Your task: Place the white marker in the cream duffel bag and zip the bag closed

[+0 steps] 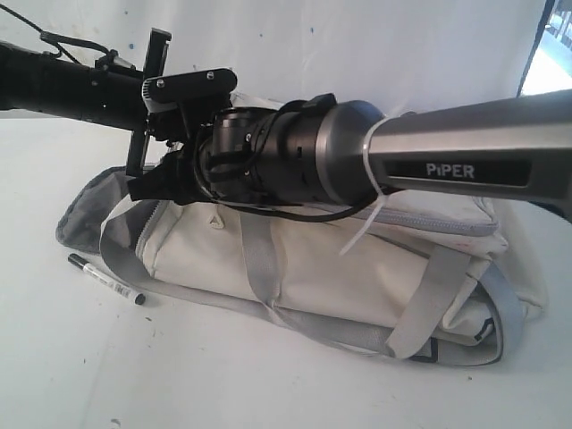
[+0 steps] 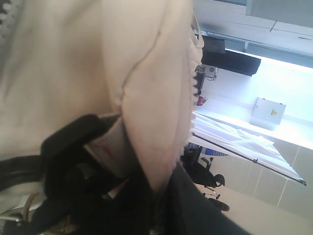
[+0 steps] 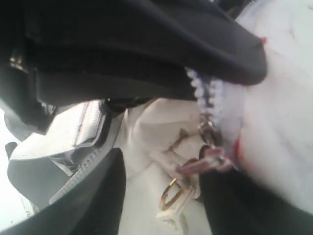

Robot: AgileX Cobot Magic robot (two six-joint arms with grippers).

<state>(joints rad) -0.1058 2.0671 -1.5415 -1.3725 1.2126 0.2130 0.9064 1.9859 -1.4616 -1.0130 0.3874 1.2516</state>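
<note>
White marker (image 1: pixel 105 279): on bench (image 1: pixel 268 375) beside cream duffel bag (image 1: pixel 340 268). Left pincer (image 2: pixel 108 152) pinches bag edge; right pincer (image 3: pixel 166 196) spread about zipper pull (image 3: pixel 205 164). Seemingly bag-opening stage; next, clamp pull.

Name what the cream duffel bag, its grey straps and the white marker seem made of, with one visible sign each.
Cream duffel bag: soft matte fabric, likely canvas; it creases and sags. Grey straps: flat woven webbing, dull. White marker: probably smooth plastic, rigid barrel, black cap.
</note>
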